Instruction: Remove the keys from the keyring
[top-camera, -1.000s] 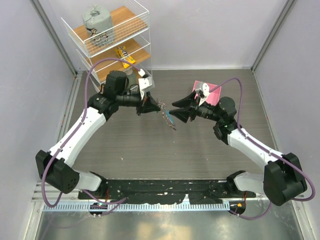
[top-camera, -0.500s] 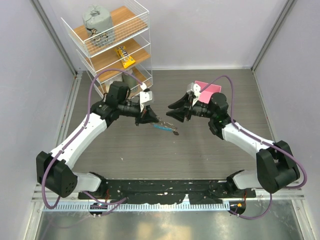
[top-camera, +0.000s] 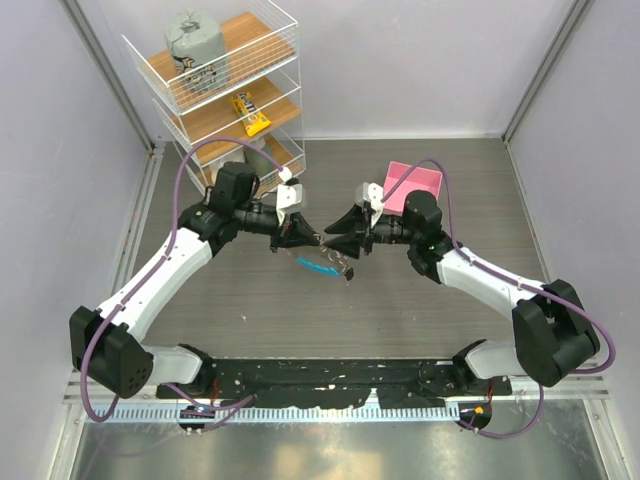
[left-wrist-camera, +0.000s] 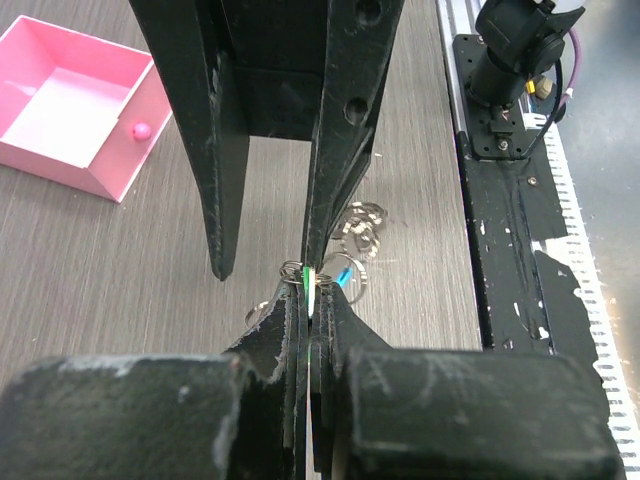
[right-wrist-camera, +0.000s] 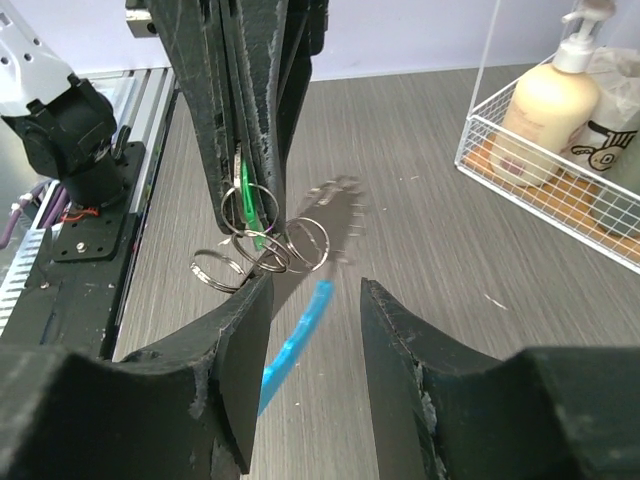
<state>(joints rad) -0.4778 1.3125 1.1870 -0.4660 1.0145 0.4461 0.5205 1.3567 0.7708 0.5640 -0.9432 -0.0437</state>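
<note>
**Top external view.** You see both arms meeting above the middle of the table (top-camera: 300, 320). The left gripper (top-camera: 302, 236) and the right gripper (top-camera: 338, 240) point at each other, tips just apart. The keyring (top-camera: 335, 258) hangs between and below them, clear of the table, with its blue strip (top-camera: 314, 266) slanting beneath the left tips. A pink box (top-camera: 415, 185) sits behind the right arm.

**Left wrist view.** The left gripper (left-wrist-camera: 311, 300) is fully closed, its jaws pressed together on the green-headed key (left-wrist-camera: 314, 279), of which only a thin sliver shows. The right gripper (left-wrist-camera: 267, 265) comes in from above with its fingers (left-wrist-camera: 215, 140) standing apart. One fingertip is right beside the key; you cannot tell whether it touches. Loose silver rings (left-wrist-camera: 362, 235) of the keyring hang just behind.

**Right wrist view.** The right gripper (right-wrist-camera: 317, 290) is partly open and grips nothing. The blue strip (right-wrist-camera: 300, 335) hangs in the gap between its fingers. The left gripper (right-wrist-camera: 245, 150) pinches the green-headed key (right-wrist-camera: 247, 195) edge-on. Silver rings (right-wrist-camera: 305, 243) cluster at its tips, and one piece (right-wrist-camera: 335, 215) is motion-blurred.
</note>
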